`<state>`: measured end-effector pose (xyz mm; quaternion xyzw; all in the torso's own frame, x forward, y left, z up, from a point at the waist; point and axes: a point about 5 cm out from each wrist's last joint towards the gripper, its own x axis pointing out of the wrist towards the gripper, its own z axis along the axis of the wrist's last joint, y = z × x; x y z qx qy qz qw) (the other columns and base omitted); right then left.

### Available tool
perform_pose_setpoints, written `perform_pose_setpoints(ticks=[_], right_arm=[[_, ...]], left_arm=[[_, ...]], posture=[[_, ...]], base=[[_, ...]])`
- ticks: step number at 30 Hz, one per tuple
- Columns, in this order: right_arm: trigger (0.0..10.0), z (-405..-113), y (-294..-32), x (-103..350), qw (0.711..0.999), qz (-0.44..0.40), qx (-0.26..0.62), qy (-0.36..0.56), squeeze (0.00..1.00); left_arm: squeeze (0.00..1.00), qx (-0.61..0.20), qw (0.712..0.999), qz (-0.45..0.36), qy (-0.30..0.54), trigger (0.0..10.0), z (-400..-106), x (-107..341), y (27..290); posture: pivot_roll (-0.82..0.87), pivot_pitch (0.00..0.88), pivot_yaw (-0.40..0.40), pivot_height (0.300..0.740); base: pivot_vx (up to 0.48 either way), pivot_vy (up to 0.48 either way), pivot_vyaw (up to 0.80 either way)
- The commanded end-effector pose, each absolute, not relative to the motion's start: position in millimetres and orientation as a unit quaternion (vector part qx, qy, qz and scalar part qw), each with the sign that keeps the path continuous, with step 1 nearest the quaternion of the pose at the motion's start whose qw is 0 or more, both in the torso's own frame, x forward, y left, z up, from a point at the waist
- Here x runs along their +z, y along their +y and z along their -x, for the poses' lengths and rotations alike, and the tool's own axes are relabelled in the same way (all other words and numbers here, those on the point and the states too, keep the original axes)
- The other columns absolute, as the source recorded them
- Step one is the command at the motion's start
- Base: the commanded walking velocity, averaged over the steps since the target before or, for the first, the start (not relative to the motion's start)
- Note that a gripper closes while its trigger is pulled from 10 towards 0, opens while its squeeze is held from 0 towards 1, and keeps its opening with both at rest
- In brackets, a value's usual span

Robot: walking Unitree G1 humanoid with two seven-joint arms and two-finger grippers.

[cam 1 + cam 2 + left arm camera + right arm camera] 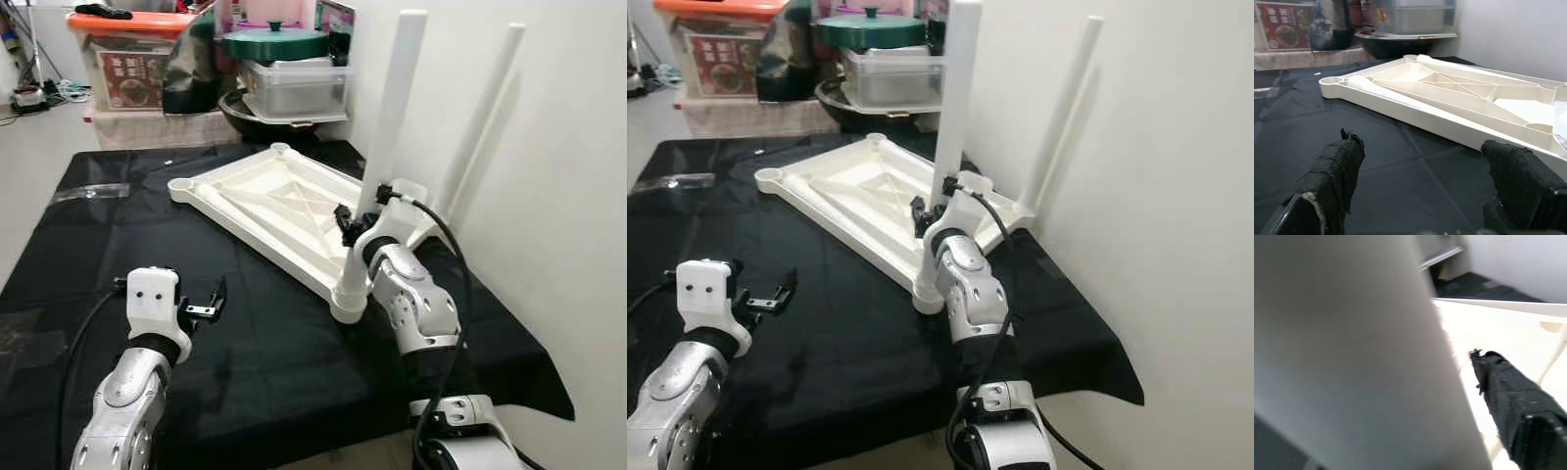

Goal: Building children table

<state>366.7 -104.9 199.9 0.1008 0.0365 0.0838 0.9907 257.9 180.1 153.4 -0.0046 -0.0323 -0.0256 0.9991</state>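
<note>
A white plastic tabletop (245,227) lies upside down on the black cloth (98,245). Two white legs stand upright in its right-hand corners, a near leg (390,137) and a far leg (482,117) by the wall. My right gripper (351,221) is close beside the near leg low down, a little above its corner socket (348,302). In the right wrist view the leg (1352,352) looms close beside one black finger (1513,396). My left gripper (211,302) hovers open over the cloth, left of the tabletop and apart from it. Another loose leg (1391,92) lies inside the tabletop.
Behind the table stand an orange-lidded storage box (127,59), a green-lidded pot (274,41), a clear container (294,88) and a black wok (257,116). A white wall (568,196) runs close along the right. A small clear bag (90,192) lies on the cloth's left.
</note>
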Motion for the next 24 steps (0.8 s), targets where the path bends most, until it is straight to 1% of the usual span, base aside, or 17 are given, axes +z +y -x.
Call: perform_pose_setpoints(ticks=[1, 3, 5, 8, 9, 10, 12, 13, 15, 17, 22, 23, 24], right_arm=[[10.0, -373, -113, 230, 0.979, -0.110, 0.169, -0.025, 0.00], [10.0, -373, -113, 230, 0.979, -0.110, 0.169, -0.025, 0.00], [10.0, -374, -125, 241, 0.959, -0.078, 0.268, -0.053, 0.00], [10.0, -374, -125, 241, 0.959, -0.078, 0.268, -0.053, 0.00], [10.0, -374, -130, 241, 0.953, -0.062, 0.290, -0.054, 0.00], [10.0, -375, -136, 240, 0.945, -0.029, 0.320, -0.058, 0.00], [10.0, -375, -136, 240, 0.945, -0.029, 0.320, -0.058, 0.00], [10.0, -377, -141, 240, 0.932, 0.005, 0.357, -0.055, 0.00], [10.0, -381, -148, 237, 0.912, 0.064, 0.403, -0.039, 0.00], [10.0, -384, -152, 236, 0.907, 0.085, 0.412, -0.026, 0.00], [10.0, -388, -156, 239, 0.909, 0.088, 0.408, -0.020, 0.00], [0.0, -390, -160, 241, 0.907, 0.080, 0.413, -0.017, 0.00], [0.0, -390, -160, 241, 0.907, 0.080, 0.413, -0.017, 0.00]], left_arm=[[0.00, -0.034, 0.999, 0.003, -0.020, 10.0, -260, 149, 178], [0.00, -0.034, 0.999, 0.003, -0.020, 10.0, -260, 149, 178], [0.00, -0.037, 0.999, 0.005, -0.020, 10.0, -261, 149, 177], [0.00, -0.037, 0.999, 0.005, -0.020, 10.0, -261, 149, 177], [0.00, -0.037, 0.999, 0.005, -0.019, 10.0, -261, 149, 177], [0.00, -0.038, 0.999, 0.005, -0.019, 10.0, -262, 148, 176], [0.00, -0.038, 0.999, 0.005, -0.019, 10.0, -262, 148, 176], [0.00, -0.038, 0.999, 0.005, -0.019, 10.0, -261, 148, 176], [0.00, -0.040, 0.999, 0.005, -0.018, 10.0, -261, 148, 176], [0.00, -0.041, 0.999, 0.005, -0.018, 10.0, -261, 147, 176], [0.00, -0.043, 0.999, 0.005, -0.017, 10.0, -261, 147, 176], [0.00, -0.044, 0.999, 0.005, -0.018, 10.0, -261, 147, 176], [0.00, -0.044, 0.999, 0.005, -0.018, 10.0, -261, 147, 176]], posture=[[0.05, 0.000, -0.062, 0.740], [0.05, 0.000, -0.062, 0.740], [0.05, 0.000, -0.064, 0.740], [0.05, 0.000, -0.064, 0.740], [0.05, 0.000, -0.064, 0.740], [0.06, 0.000, -0.069, 0.740], [0.06, 0.000, -0.069, 0.740], [0.06, 0.000, -0.070, 0.740], [0.06, 0.000, -0.070, 0.740], [0.06, 0.000, -0.071, 0.740], [0.07, 0.000, -0.074, 0.740], [0.07, 0.000, -0.077, 0.740], [0.07, 0.000, -0.077, 0.740]], base=[[0.000, 0.000, 0.00], [0.000, 0.000, 0.00], [0.000, 0.000, 0.00], [0.000, 0.000, 0.00], [0.000, 0.000, 0.00], [0.000, 0.000, 0.00], [0.000, 0.000, 0.00], [0.000, 0.000, 0.00], [0.000, 0.000, 0.00], [0.000, 0.000, 0.00], [0.000, 0.000, 0.00], [0.000, 0.000, 0.00], [0.000, 0.000, 0.00]])
